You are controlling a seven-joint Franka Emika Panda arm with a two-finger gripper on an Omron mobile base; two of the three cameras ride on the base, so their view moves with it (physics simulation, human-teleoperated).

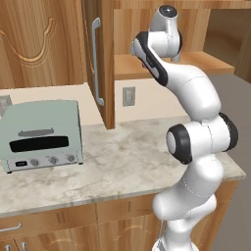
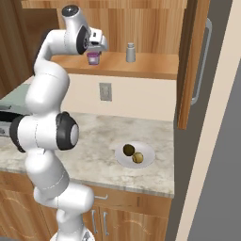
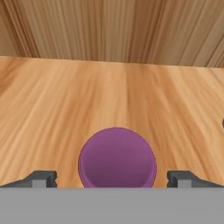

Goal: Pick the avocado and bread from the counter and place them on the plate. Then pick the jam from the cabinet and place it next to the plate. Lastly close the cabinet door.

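The small round shallow white plate (image 2: 146,162) sits on the beige-grey marbled stone counter (image 2: 94,155) and holds two lumps side by side: the dark olive-brown oval avocado (image 2: 128,149) and the tan-yellow roundish bread (image 2: 138,157), the two touching or nearly so. The warm-brown wood-grain wall cabinet (image 2: 141,23) stands open, its tall brown door with the long vertical silver bar handle (image 2: 194,61) swung out to the right in the right base view. On its lighter wooden shelf (image 2: 141,66) stand the tiny squat purple jam jar (image 2: 94,58) and, well apart to its right, a taller grey shaker bottle (image 2: 130,52).

The white arm's two-finger gripper (image 3: 112,178) is inside the cabinet just above the shelf, right at the jar. In the hand view the jar's purple top (image 3: 117,157) lies between the two dark fingertips (image 3: 39,178), centred, with a clear gap on each side. The fingers are spread wide and grasp nothing.

A pale green toaster oven (image 1: 40,135) sits on the counter to the left in the left base view. No writing can be read on any of these things.
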